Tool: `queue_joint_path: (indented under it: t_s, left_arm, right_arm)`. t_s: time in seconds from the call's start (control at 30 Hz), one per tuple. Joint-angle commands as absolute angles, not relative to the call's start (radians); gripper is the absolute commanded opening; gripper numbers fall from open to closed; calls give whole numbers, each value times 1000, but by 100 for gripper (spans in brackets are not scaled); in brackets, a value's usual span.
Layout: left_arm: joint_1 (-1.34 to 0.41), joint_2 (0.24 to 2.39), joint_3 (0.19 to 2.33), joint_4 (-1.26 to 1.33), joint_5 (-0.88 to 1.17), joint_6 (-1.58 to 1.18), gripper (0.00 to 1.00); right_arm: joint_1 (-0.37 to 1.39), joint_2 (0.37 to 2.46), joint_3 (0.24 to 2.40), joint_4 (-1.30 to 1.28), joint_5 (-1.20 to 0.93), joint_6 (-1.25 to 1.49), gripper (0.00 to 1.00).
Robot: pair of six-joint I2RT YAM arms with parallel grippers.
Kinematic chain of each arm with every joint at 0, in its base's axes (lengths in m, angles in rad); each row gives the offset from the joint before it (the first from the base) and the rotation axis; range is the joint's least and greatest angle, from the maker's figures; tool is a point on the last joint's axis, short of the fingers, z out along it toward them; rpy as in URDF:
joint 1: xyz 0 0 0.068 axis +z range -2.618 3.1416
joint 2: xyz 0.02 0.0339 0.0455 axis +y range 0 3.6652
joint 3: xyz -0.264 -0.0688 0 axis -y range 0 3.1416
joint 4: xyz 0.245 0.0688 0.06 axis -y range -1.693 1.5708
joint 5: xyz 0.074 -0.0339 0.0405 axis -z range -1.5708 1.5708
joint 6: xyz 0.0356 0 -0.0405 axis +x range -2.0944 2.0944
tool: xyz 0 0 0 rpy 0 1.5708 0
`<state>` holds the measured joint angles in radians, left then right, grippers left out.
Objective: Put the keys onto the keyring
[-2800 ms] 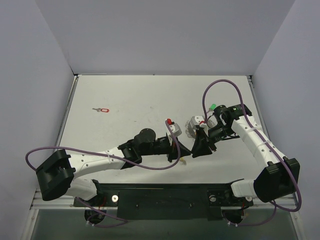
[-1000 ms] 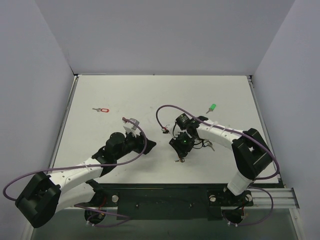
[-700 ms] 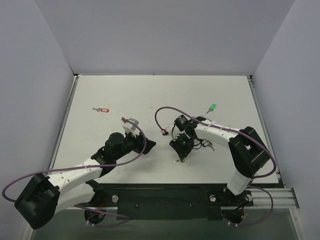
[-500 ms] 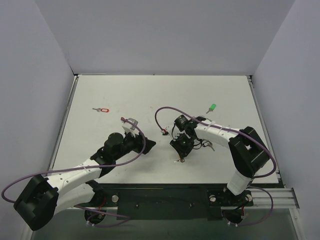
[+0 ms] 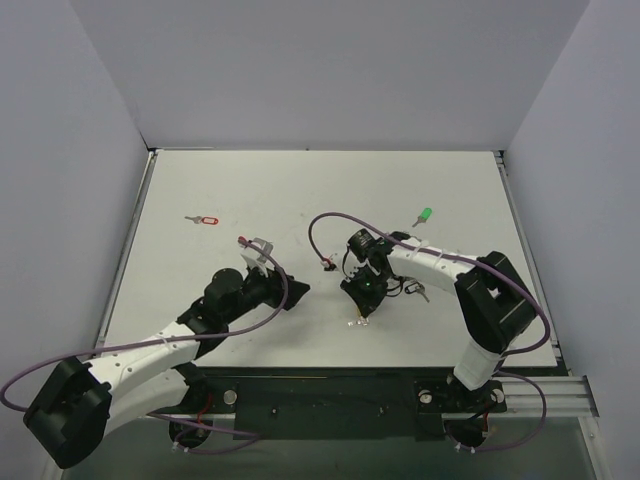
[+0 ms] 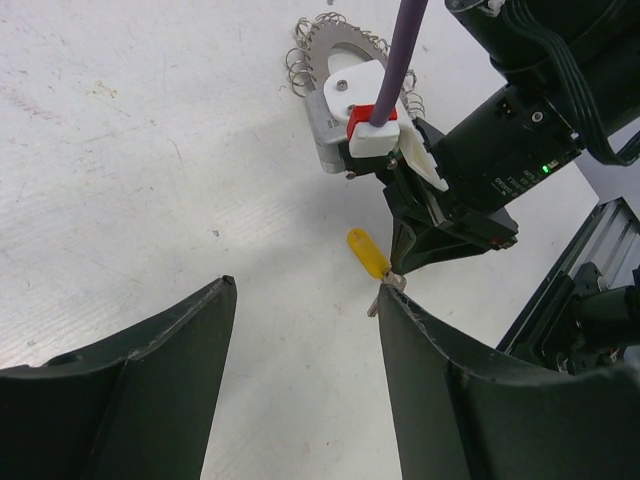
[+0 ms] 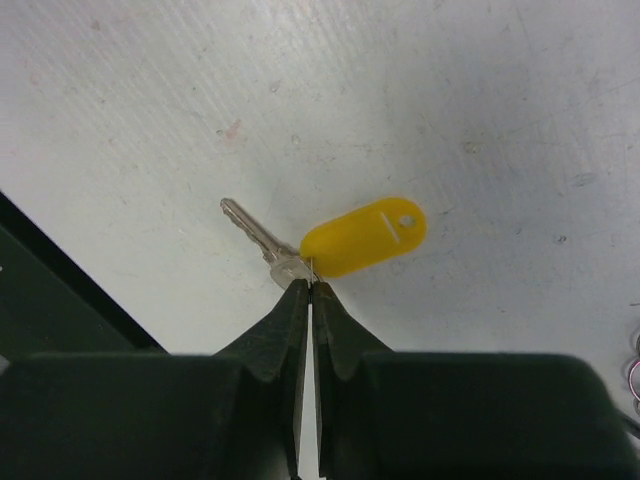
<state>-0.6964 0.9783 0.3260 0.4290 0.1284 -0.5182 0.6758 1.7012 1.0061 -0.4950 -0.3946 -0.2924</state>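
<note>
White table [image 5: 300,190]: right gripper [image 7: 308,285] pinches yellow key [image 7: 360,238]; left gripper [image 6: 305,292] spread wide; keyring [image 6: 340,38] behind right wrist.

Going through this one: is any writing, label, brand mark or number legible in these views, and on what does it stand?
No text can be read in any view.
The yellow-tagged key at the tips of the right tool: only a faint mark on its tag, too blurred to read.
The red-tagged key and the green-tagged key: too small to tell.
</note>
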Motion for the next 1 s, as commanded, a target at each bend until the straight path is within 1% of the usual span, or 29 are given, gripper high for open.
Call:
queue_joint_path:
  t_s: [0.0,0.1,0.13,0.23,0.33,0.43,0.47,0.57,0.63,0.7,0.73,0.97]
  left_arm:
    - [-690,936,298,523,199,-514,68]
    - [-698,931,239,676,305,-499,64]
    - [-706,937,221,769,351,-496,63]
    - [-768,972,227,886,425,-439,60]
    - [-845,997,287,864,472,-356,59]
    - [-932,1041,343,804,454,-266,56]
    - [-958,1052,368,802,446,-243,54]
    - [-989,1092,403,801,419,-212,49]
    - [-1003,1107,422,813,408,-207,46]
    - [-1026,1126,436,827,411,-199,44]
    - [-1040,1134,448,828,413,-189,42]
    - [-1123,1230,463,896,396,-170,39]
  right_arm:
    - [680,1668,1060,-604,-469,-378,0]
    - [649,1632,1092,-710,-584,-498,0]
    - [644,1603,1098,-736,-630,-578,0]
    - [641,1513,1098,-854,-716,-768,0]
    - [640,1404,1094,-926,-756,-1007,0]
    - [635,1384,1146,-1104,-770,-1271,0]
    - [635,1376,1170,-1167,-778,-1319,0]
    - [626,1356,1201,-1293,-828,-1577,0]
    - [611,1348,1209,-1364,-857,-1696,0]
    - [600,1341,1215,-1416,-877,-1794,0]
    - [597,1341,1215,-1442,-880,-1816,0]
    - [586,1319,1213,-1505,-910,-1943,0]
